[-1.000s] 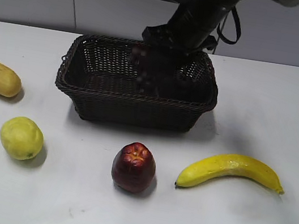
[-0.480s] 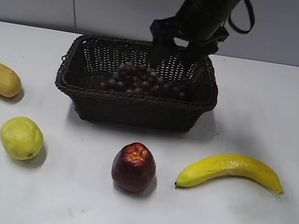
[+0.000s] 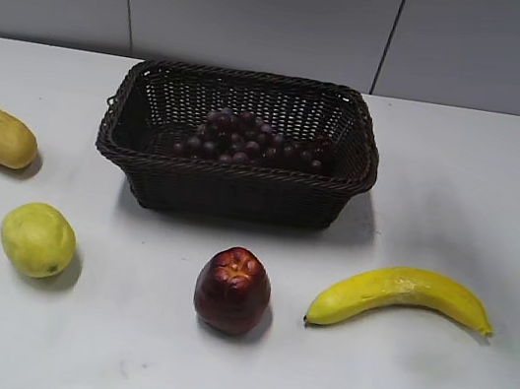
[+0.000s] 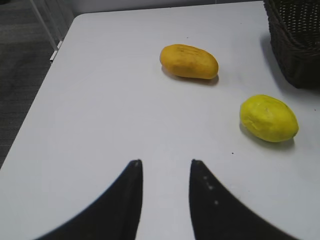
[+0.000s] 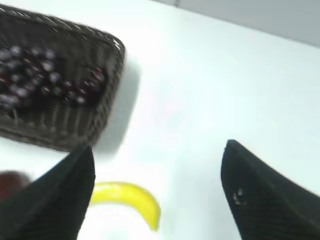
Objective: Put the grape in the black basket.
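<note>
End effector on my right (image 5: 157,195) hangs spread wide and empty over the worktop (image 3: 461,188), beside the basket (image 3: 231,188). I see my left end effector (image 4: 165,200) narrowly parted, holding nothing, near the mango (image 4: 189,61) and lemon (image 4: 268,118). Grape (image 3: 249,141) lies inside the basket.
</note>
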Available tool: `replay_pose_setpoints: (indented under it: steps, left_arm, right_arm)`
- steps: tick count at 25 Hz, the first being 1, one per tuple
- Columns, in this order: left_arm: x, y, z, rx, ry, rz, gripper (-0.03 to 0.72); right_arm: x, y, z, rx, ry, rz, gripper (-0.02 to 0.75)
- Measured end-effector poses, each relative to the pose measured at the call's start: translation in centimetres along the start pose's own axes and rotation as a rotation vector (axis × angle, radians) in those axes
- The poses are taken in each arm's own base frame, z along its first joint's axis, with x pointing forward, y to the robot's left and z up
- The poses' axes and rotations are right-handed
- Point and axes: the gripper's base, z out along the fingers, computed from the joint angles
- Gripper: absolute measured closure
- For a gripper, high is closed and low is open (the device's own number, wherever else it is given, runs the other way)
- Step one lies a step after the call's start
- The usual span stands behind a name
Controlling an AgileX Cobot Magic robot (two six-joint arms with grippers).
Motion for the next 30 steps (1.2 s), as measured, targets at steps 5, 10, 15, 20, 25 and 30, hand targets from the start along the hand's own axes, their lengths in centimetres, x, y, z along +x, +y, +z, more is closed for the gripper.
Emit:
replay_pose_setpoints:
  steps: [5, 10, 15, 20, 25, 30]
  left_arm:
    - [0.0, 0.0, 0.0, 0.0, 0.0, 0.0, 0.452]
    - [0.0, 0.0, 0.0, 0.0, 0.0, 0.0, 0.452]
    - [0.0, 0.0, 0.0, 0.0, 0.0, 0.0, 0.452]
    - [0.0, 0.0, 0.0, 0.0, 0.0, 0.0, 0.452]
    - [0.0, 0.0, 0.0, 0.0, 0.0, 0.0, 0.452]
    - [0.0, 0.0, 0.0, 0.0, 0.0, 0.0, 0.452]
  right_arm:
    - [2.7, -3.7, -5.5, 0.106, -0.038, 0.084, 0.143]
    - [7.5, -4.4, -8.2, 0.165, 0.013, 0.139, 0.143]
    - [13.0, -3.3, -10.5, 0.176, 0.043, 0.188, 0.145]
    - [19.6, -2.0, -11.9, 0.177, 0.07, 0.216, 0.145]
    - [26.0, -0.8, -13.3, 0.186, 0.017, 0.215, 0.145]
    - [31.0, 0.2, -13.9, 0.196, -0.121, 0.19, 0.145]
